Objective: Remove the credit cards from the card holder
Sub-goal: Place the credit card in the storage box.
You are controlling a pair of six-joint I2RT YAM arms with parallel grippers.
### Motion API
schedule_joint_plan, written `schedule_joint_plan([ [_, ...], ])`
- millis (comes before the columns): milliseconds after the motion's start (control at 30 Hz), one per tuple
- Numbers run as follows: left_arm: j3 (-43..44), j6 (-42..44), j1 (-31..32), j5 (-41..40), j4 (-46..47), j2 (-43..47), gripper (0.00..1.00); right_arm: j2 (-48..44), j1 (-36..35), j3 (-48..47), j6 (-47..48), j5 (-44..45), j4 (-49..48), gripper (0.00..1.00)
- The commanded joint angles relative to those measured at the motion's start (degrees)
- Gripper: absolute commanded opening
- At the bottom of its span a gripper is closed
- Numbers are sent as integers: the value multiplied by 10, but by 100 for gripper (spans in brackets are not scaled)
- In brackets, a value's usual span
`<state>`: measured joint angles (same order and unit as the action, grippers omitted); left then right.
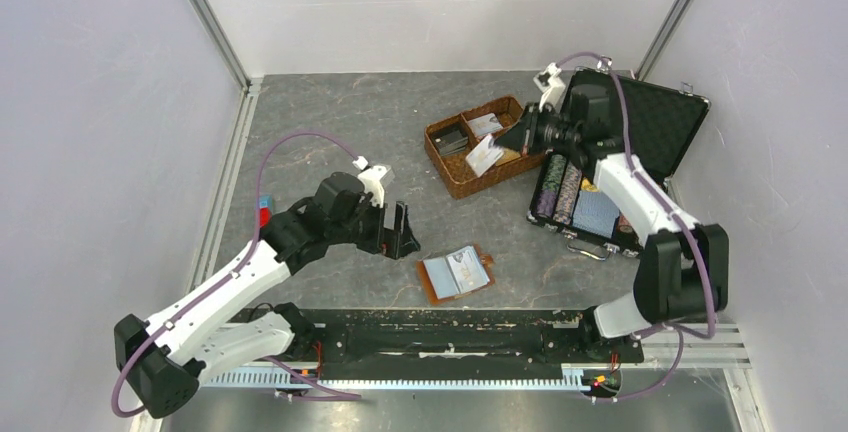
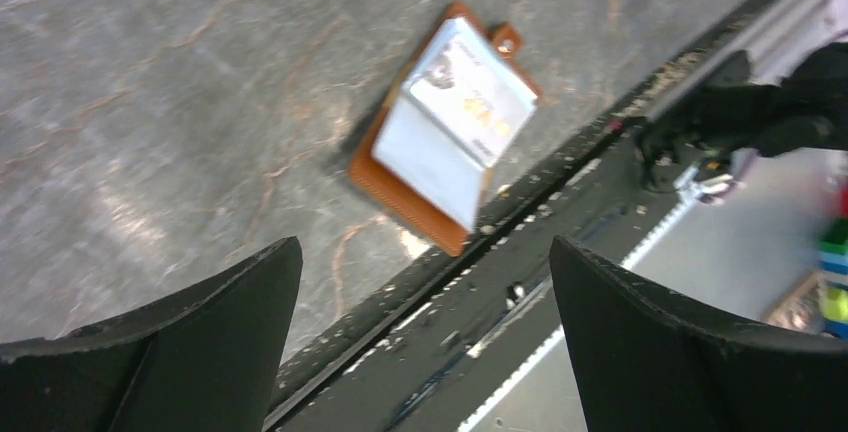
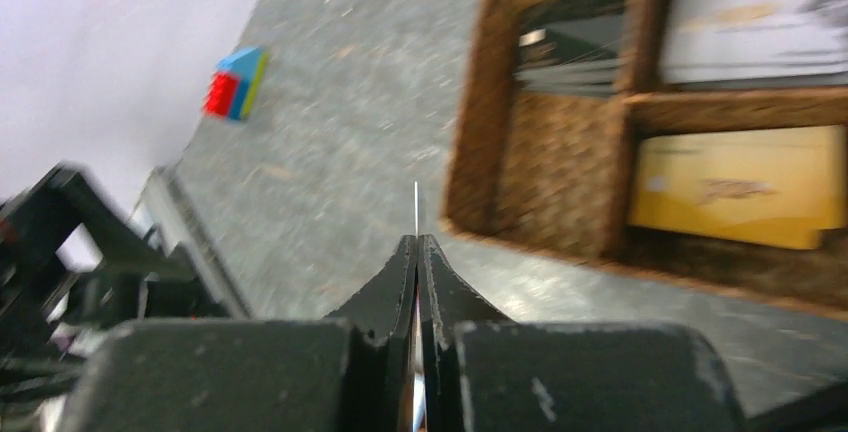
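Worktop (image 1: 330, 132): we are working on a grey, stone-patterned surface.
Black case (image 1: 655, 117): lying open at the far right corner.
Basket (image 1: 440, 157): sitting just left of the case, with a golden-orange credit card (image 3: 735, 187) lying in one compartment.
Left gripper (image 1: 395, 227): we are holding it apart, near the near edge, left of the card holder (image 1: 456, 273).
Right gripper (image 1: 512, 142): we are clamping it on a pale credit card (image 1: 484, 155) by the basket's near rim.
Card holder: lying open and flat by the middle of the near edge, with a sleeved card (image 2: 470, 97) showing inside.

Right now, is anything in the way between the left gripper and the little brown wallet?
No, nothing visible. Only tabletop shows between the open left gripper and the card holder, which lies opened flat.
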<state>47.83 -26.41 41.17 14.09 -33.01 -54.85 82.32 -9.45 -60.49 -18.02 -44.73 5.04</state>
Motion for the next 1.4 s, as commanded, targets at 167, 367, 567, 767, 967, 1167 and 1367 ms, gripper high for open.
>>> schedule_joint_plan([
  [167, 13, 55, -2, -93, -72, 32, 100, 175, 51, -225, 40, 92, 31, 0],
  [367, 1, 46, -1, -78, -54, 69, 100, 279, 53, -335, 14, 98, 24, 0],
  [567, 0, 48, -1, -76, -52, 79, 100, 339, 53, -392, 10, 113, 16, 0],
  [767, -2, 49, -1, -69, -49, 76, 100, 362, 53, -385, 5, 106, 11, 0],
  [967, -2, 49, -1, -68, -49, 70, 100, 381, 53, -373, -2, 96, -7, 0],
  [1167, -1, 49, -1, -73, -49, 72, 100, 396, 43, -365, -8, 92, -17, 0],
  [1367, -2, 48, -1, -76, -48, 74, 100, 415, 39, -368, -18, 93, -28, 0],
])
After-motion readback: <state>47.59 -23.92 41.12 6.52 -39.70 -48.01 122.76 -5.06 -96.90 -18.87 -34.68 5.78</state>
